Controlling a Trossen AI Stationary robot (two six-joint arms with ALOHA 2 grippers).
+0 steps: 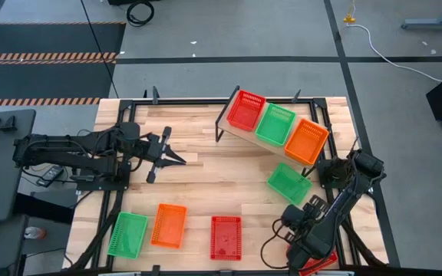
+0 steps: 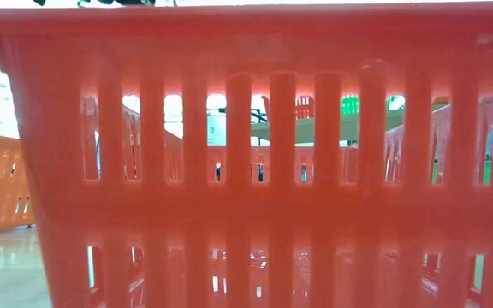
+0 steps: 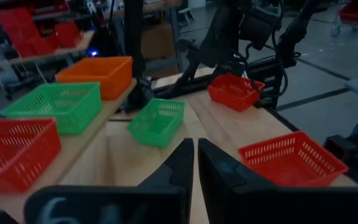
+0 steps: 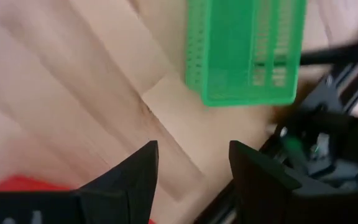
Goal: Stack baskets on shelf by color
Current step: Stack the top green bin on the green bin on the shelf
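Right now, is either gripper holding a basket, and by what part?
Nothing is held. The left gripper is shut on nothing above the table middle; the right gripper is open over bare wood near a green basket.

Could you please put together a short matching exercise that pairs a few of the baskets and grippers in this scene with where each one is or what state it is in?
Things:
1. red basket on the shelf
2. orange basket on the shelf
3. loose green basket
4. left gripper

Places or states:
A. on the table just in front of the shelf
B. at the shelf's right end
C. shut, holding nothing, over the table's left half
D. at the shelf's left end

Pairs: 1-D, 2-B, 3-A, 4-C
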